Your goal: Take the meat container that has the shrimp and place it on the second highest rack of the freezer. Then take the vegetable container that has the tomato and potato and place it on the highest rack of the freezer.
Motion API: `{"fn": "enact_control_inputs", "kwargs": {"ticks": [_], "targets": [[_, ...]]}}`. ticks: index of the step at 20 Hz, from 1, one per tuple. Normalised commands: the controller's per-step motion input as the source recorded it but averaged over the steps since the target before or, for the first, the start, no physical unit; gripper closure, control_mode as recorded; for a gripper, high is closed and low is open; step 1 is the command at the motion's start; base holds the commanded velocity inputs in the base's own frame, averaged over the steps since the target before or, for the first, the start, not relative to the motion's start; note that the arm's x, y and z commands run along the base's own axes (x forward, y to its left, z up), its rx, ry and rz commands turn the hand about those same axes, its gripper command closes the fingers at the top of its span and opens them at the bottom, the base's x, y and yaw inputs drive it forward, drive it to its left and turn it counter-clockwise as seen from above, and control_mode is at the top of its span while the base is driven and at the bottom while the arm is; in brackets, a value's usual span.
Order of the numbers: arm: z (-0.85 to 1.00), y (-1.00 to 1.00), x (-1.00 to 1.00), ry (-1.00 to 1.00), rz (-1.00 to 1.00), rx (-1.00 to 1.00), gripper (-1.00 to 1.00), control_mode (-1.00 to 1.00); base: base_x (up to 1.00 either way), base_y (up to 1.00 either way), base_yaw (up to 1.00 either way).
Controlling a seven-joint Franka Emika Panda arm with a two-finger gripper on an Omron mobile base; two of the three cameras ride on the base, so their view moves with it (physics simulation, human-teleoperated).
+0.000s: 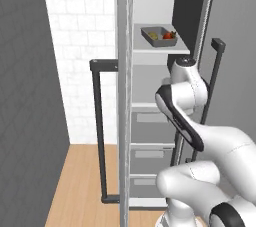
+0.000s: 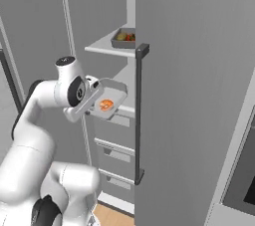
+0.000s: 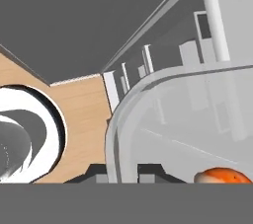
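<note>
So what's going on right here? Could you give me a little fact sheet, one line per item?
Place: open freezer, white shelves above grey drawers
Top visible shelf: darker grey tray with a tomato and a potato
Gripper: shut on the meat container's rim
Meat container: pale tray, held tilted in front of the shelf below
Shrimp: orange, inside the pale tray
Door handle: long black bar, beside the held tray
Not yet done: the pale tray is not set on a shelf
</note>
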Motion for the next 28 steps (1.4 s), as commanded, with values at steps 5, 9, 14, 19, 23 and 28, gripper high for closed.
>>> {"fn": "enact_control_inputs", "kwargs": {"ticks": [5, 9, 14, 19, 23, 28], "targets": [[-0.09, 0.00, 0.70, 0.02, 0.01, 0.05, 1.00, -1.00, 0.00, 0.00, 0.00], [-0.44, 0.00, 0.59, -0.04, 0.09, 0.01, 1.00, -1.00, 0.00, 0.00, 0.00], [-0.49, 0.00, 0.43, -0.15, 0.10, 0.00, 1.00, -1.00, 0.00, 0.00, 0.00], [-0.06, 0.00, 0.63, 0.00, 0.06, 0.00, 1.00, -1.00, 0.00, 0.00, 0.00], [0.00, -0.01, 0.75, 0.02, 0.03, 0.00, 1.00, -1.00, 0.00, 0.00, 0.00], [-0.03, -0.09, 0.69, 0.07, 0.00, 0.00, 1.00, -1.00, 0.00, 0.00, 0.00]]}}
